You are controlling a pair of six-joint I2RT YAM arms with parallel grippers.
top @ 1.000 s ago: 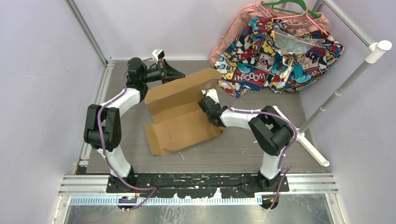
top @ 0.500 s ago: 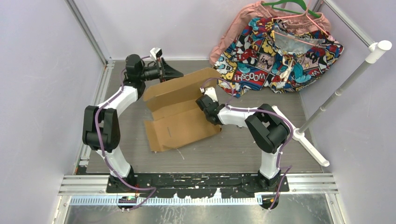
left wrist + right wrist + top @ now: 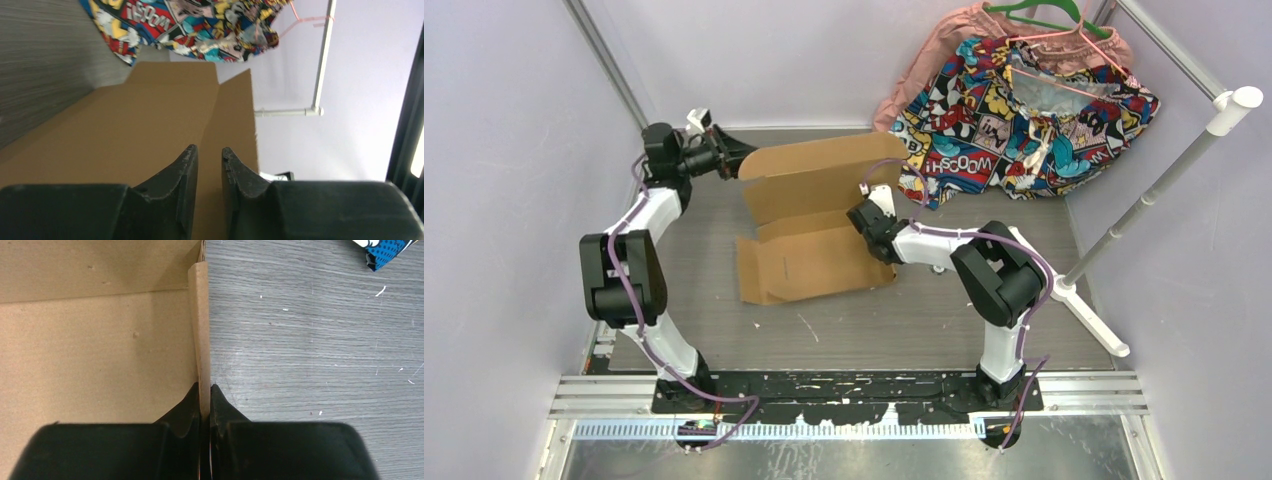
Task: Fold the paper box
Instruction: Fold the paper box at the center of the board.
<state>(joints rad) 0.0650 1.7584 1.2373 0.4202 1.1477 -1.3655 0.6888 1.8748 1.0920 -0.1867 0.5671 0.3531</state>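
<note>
The paper box (image 3: 809, 265) is brown cardboard, half folded, with its base flat on the grey table. Its long back panel (image 3: 824, 172) stands raised. My left gripper (image 3: 742, 152) is at that panel's left end, tips pointing along it. In the left wrist view its fingers (image 3: 189, 155) stand slightly apart, so the left gripper (image 3: 209, 150) is open, with nothing pinched between them and the cardboard (image 3: 150, 125) stretching beyond the tips. My right gripper (image 3: 871, 215) is at the box's right side. In the right wrist view this right gripper (image 3: 205, 386) is shut on a thin upright side flap (image 3: 200, 315).
A comic-print cloth (image 3: 1014, 110) and a pink garment (image 3: 924, 60) on hangers lie at the back right, just beyond the raised panel's right end. A white pole stand (image 3: 1164, 180) leans on the right, its foot (image 3: 1089, 305) on the table. A metal frame post (image 3: 609, 70) runs behind the left arm.
My left arm has swung left to the end of the back panel and its jaws have parted a little. The panel has turned more square to the table. The right gripper keeps its hold.
</note>
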